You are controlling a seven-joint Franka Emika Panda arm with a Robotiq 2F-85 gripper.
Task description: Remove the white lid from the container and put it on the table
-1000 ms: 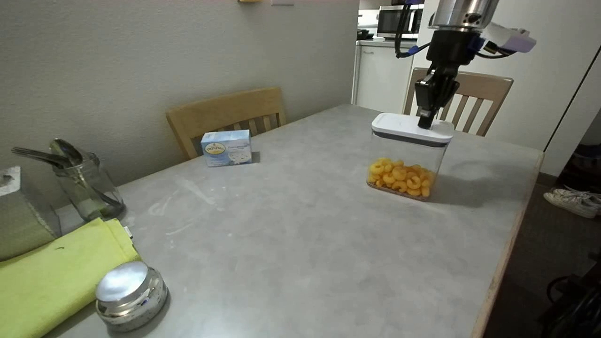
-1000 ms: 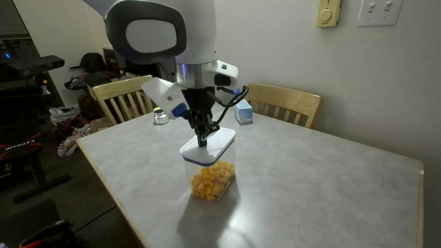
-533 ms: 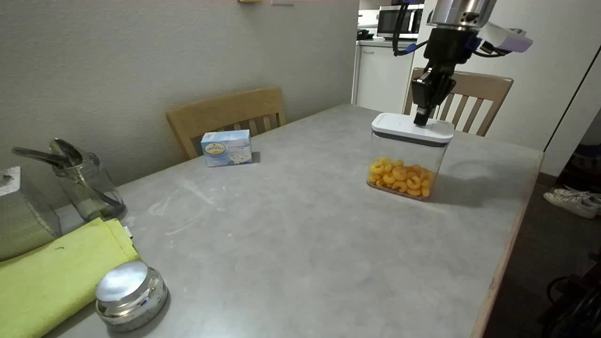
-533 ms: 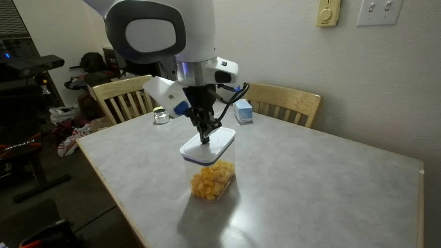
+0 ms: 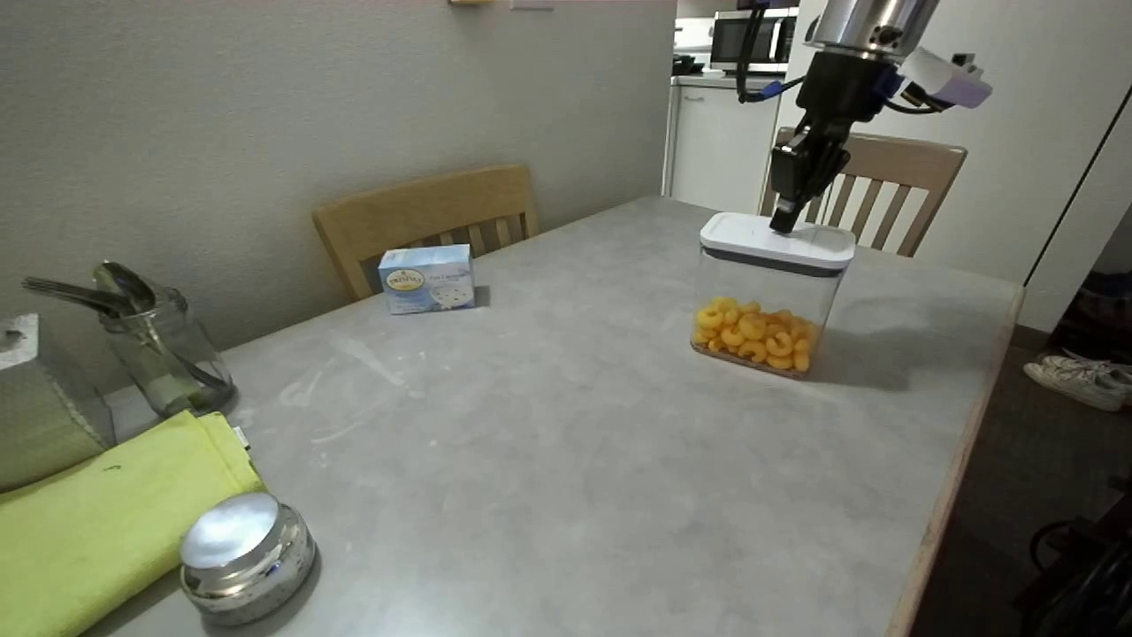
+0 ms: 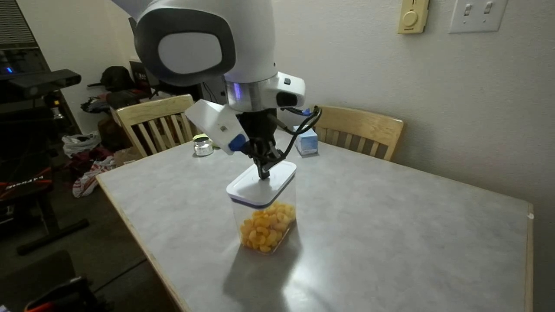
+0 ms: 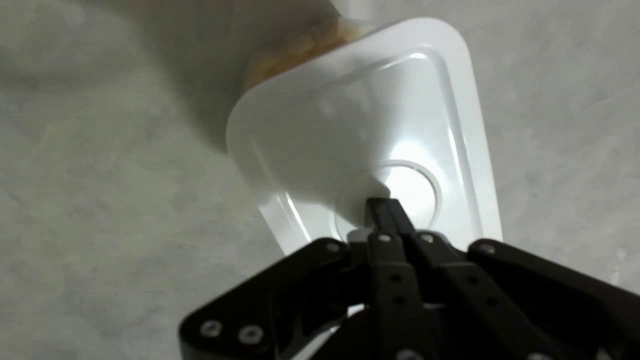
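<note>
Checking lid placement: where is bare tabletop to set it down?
Bare table: between the container, blue-white box and metal tin; also, in an exterior view, between the container and wall. Crowded around the metal tin, yellow cloth and glass jar.

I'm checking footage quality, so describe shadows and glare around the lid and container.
Wrist view: a shadow darkens much of the white lid, and glare whitens part of its round centre; in both exterior views, a soft shadow stretches from the clear container; in an exterior view, glare brightens the table next to that shadow.
</note>
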